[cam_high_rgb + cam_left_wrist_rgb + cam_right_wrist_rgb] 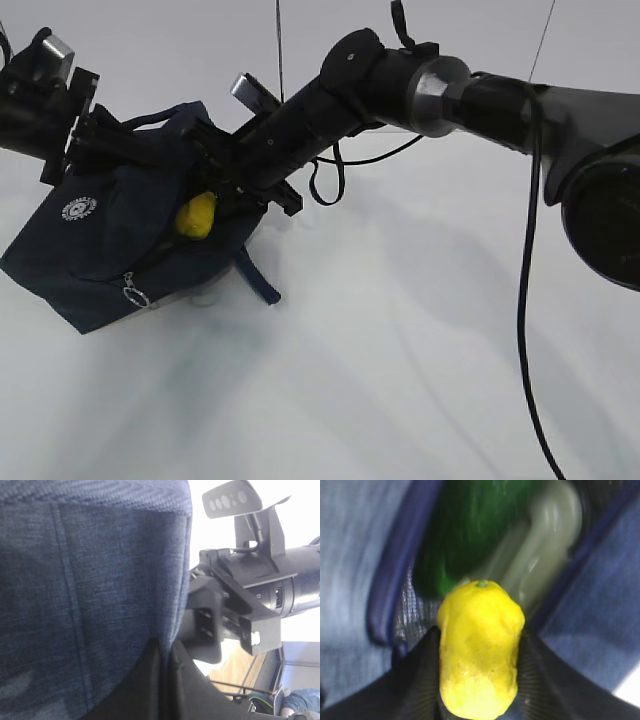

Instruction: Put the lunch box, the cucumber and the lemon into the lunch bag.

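Observation:
The navy lunch bag (pixel 90 255) sits tilted at the left of the white table, its mouth facing right. My left gripper (pixel 92 135) is shut on the bag's upper edge, and the fabric (pixel 90 590) fills the left wrist view where the gripper (pixel 165 680) pinches it. My right gripper (pixel 207 205) reaches across to the bag's mouth, shut on the yellow lemon (pixel 196 216). In the right wrist view the lemon (pixel 480 645) sits between the dark fingers (pixel 417 680). Behind it, inside the bag, lie the dark green cucumber (pixel 465 530) and the lunch box's pale green lid (pixel 542 545).
The bag's zipper ring pull (pixel 135 294) hangs at its front, and a loop handle (pixel 258 278) trails onto the table. A black cable (pixel 326 185) loops under the right arm and another (pixel 525 330) hangs at the right. White table (pixel 400 360) spreads in front.

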`<state>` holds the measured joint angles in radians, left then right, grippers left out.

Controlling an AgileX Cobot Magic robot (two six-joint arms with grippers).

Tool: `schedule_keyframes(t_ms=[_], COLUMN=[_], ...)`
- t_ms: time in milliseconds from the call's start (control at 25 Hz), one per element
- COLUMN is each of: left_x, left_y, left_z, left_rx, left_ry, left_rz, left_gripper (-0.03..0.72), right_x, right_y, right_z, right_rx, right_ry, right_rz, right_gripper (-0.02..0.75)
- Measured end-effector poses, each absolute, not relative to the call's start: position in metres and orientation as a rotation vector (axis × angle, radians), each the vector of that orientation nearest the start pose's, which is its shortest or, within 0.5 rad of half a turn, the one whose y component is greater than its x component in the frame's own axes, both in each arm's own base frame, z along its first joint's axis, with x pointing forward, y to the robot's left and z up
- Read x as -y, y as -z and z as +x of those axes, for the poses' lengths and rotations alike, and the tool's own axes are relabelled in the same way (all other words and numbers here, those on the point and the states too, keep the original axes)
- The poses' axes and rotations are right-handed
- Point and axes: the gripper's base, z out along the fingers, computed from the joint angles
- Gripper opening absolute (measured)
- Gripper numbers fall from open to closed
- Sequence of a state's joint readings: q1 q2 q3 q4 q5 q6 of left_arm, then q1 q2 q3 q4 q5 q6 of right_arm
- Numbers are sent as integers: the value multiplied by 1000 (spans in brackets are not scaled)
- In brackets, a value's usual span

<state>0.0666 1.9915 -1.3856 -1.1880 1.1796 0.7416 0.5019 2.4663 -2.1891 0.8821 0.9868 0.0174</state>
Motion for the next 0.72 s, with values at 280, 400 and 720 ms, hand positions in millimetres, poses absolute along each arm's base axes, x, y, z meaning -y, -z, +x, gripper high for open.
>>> schedule_keyframes(t_ms=[280, 400, 720], left_x=[52, 52, 43], left_y=[-216, -216, -215], left_z=[398, 398, 399], left_rx=[-2474, -2475, -2473], left_ry=[1391, 1393, 1380], left_rz=[118, 119, 96], left_gripper=[-9, -9, -9], right_x=[-310, -308, -276], right_y=[-184, -184, -186], right_z=[443, 443, 447], right_rx=[-2690, -2702, -2802], right_ry=[-1295, -1330, -1400], right_rz=[-148, -143, -205], right_gripper=[590, 599, 461])
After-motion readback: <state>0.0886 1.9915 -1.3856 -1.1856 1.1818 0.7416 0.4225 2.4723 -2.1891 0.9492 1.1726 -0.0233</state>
